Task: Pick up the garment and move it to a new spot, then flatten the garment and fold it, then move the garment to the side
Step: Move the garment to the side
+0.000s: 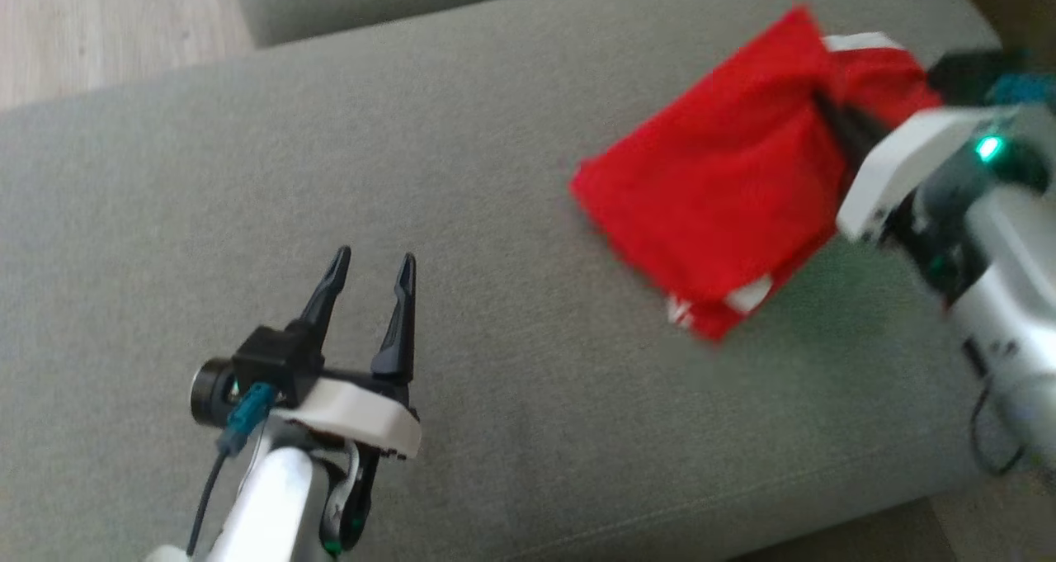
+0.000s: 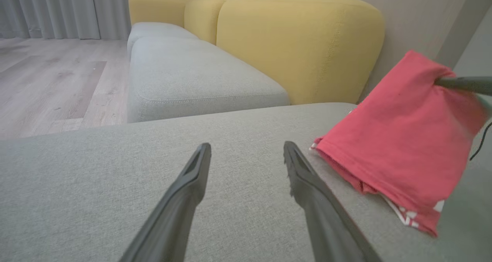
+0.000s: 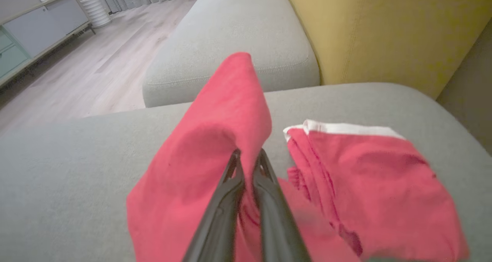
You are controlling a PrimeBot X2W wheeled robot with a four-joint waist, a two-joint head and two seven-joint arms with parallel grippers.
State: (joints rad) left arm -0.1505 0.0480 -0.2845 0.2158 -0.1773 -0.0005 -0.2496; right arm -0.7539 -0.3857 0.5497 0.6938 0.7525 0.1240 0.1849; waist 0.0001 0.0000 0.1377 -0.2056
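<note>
The garment is red with white trim, folded into a rough rectangle at the right of the grey cushion. My right gripper is shut on its upper right part and holds a fold of cloth lifted off the cushion. In the right wrist view the fingers pinch the garment, which drapes to both sides. My left gripper stands open over bare cushion at the lower left, well apart from the garment, with nothing between its fingers.
A yellow backrest rises behind the cushion, and a second grey seat lies beyond it. Wooden floor runs to the left, with curtains at the far end. A low cabinet stands by the wall.
</note>
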